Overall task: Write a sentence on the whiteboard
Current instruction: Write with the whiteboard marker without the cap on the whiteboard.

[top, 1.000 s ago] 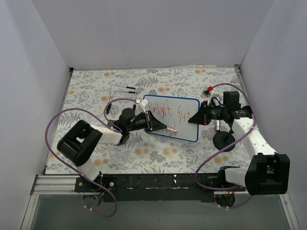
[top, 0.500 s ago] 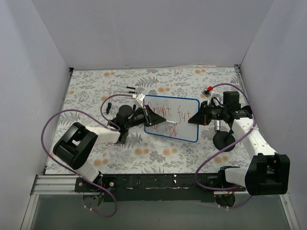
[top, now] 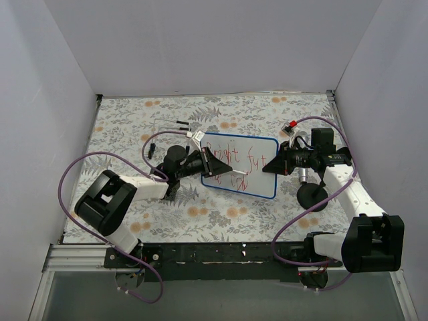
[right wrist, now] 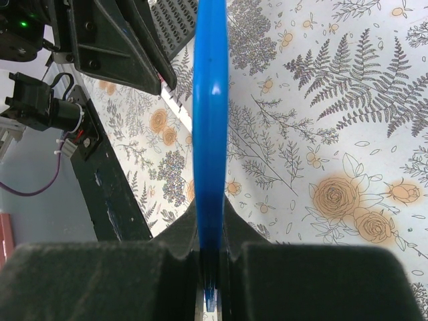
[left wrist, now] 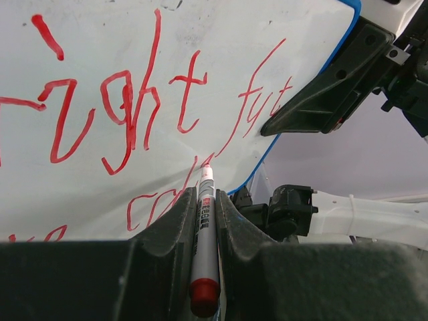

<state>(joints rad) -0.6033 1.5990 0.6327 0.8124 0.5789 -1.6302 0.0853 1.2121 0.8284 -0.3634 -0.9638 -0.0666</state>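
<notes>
The left gripper [left wrist: 206, 200] is closed tight on a red marker [left wrist: 204, 247], which lies lengthwise in the groove between the two fingers with its red butt toward the wrist and its tip pointing away. The tip meets the whiteboard [left wrist: 234, 40] in the gap between the two lines of the sentence [left wrist: 137, 117], just right of the last strokes of the lower line. The upper line shows "right fyt" in thin red letters from the left wrist; the lower line starts with something like "co" and is partly hidden by the fingers. From the top view, the left gripper [top: 212, 164] reaches over the board's left half, its arm running back toward the near left corner of the table [top: 120, 127]. The right gripper [right wrist: 210, 221] is pinched shut on the whiteboard's [right wrist: 210, 100] blue rim, seen edge-on as a straight blue band rising from between the fingers, with the floral cloth [right wrist: 321, 100] behind it. From above, the right gripper [top: 273, 164] grips the middle of the right edge of the whiteboard [top: 261, 186], which sits right of the table's centre, well apart from the far edge, with the sentence [top: 244, 160] across its upper part. Whether the board lies flat or tilts up cannot be told. A round black thing [top: 313, 196] rests under the right arm near the right edge, and the small red thing on the right gripper's camera is its cable plug.
</notes>
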